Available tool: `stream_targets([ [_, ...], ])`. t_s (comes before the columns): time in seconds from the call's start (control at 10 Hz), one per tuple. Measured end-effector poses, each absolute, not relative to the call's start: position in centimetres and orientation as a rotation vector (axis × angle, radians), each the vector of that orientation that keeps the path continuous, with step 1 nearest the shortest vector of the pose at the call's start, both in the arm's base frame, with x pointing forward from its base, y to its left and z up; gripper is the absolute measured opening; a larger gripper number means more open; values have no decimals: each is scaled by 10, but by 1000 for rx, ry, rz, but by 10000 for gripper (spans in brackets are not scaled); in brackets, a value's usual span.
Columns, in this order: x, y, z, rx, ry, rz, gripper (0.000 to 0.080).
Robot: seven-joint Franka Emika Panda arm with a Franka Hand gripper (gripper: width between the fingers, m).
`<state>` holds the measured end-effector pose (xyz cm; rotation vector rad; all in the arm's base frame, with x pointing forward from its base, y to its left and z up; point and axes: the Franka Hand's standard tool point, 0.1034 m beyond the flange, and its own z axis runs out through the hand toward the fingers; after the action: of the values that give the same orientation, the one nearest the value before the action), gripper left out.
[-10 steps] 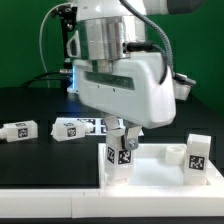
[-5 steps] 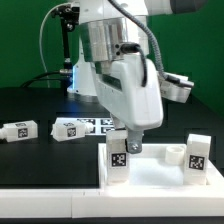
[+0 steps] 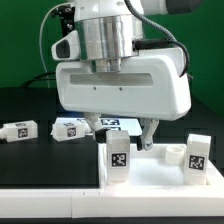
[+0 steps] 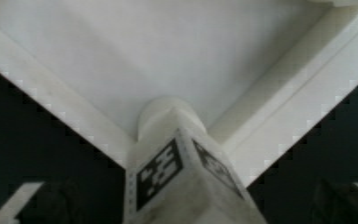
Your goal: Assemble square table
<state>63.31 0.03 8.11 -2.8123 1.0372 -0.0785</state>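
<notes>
The square table's white top [image 3: 152, 178] lies at the front right. One white tagged leg [image 3: 120, 156] stands upright in its near-left corner socket, and a second leg [image 3: 197, 155] stands at the exterior view's right corner. My gripper [image 3: 124, 133] hangs just above the first leg, open, with one finger on each side and clear of it. In the wrist view that leg [image 4: 179, 165] rises from the corner of the top [image 4: 176, 60], and the dark fingertips [image 4: 23, 205] stand well apart from it. Two more legs [image 3: 20, 130] [image 3: 70, 127] lie loose on the black table.
The marker board [image 3: 112, 123] lies flat behind the gripper, partly hidden by the hand. The arm's white body and cables fill the upper middle. The raised rim of the top [image 3: 104, 183] runs along the front.
The jaws have opened and let go of the upright leg. The hand has turned about its axis and now faces the camera broadside. The leg stays standing in its socket.
</notes>
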Motion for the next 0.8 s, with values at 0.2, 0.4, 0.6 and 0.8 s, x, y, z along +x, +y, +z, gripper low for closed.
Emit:
stream_targets([
  [0.2, 634, -7, 78, -2989, 517, -123, 649],
  [0.4, 636, -9, 80, -3062, 55, -148, 649],
  [0.6, 635, -10, 79, -3058, 129, -144, 549],
  [0.8, 635, -9, 79, -3041, 286, -137, 414],
])
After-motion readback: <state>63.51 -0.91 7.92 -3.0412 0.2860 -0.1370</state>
